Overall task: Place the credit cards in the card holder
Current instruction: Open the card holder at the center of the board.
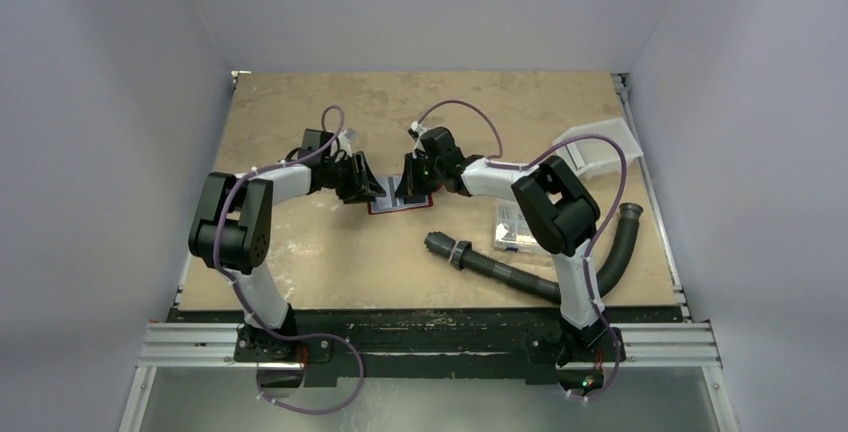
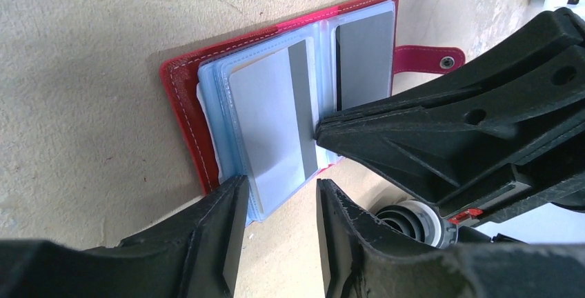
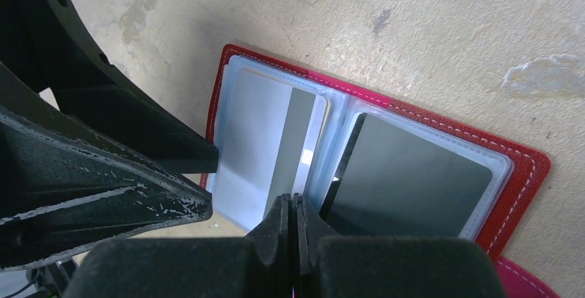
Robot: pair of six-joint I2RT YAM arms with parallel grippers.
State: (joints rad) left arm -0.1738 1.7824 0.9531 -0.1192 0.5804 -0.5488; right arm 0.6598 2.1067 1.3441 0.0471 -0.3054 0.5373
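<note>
Scene: we see both arms meeting over the card holder point(image 1: 400, 206), which lies spread open on the table point(image 1: 300, 112) directly beneath the two grippers.
Left side: the left gripper point(image 2: 276, 232) is released, jaws apart and holding nothing. The near edge of the clear sleeves point(image 2: 214, 84) sits just ahead of its fingertips, in the gap between them.
Right side: the right gripper point(image 3: 293, 205) has its jaws pressed together, tips touching the striped edge of the pale grey card point(image 2: 269, 115). We cannot tell whether that edge is nipped between them or only nudged.
Credit cards: the pale grey card lies on the page nearer the left gripper. A dark card point(image 3: 407, 174) sits in the sleeve just beyond the right gripper's tips.
Step in hand: seating the pale grey card, as we judge it.
Doing it well: keep the card flat and square to the sleeve mouth, push lightly along its length, and let the left gripper pin the holder against sliding or folding.
Writing: none readable. We see blank faces, a dark stripe, and a plain snap on the red tab point(image 2: 428, 58).
</note>
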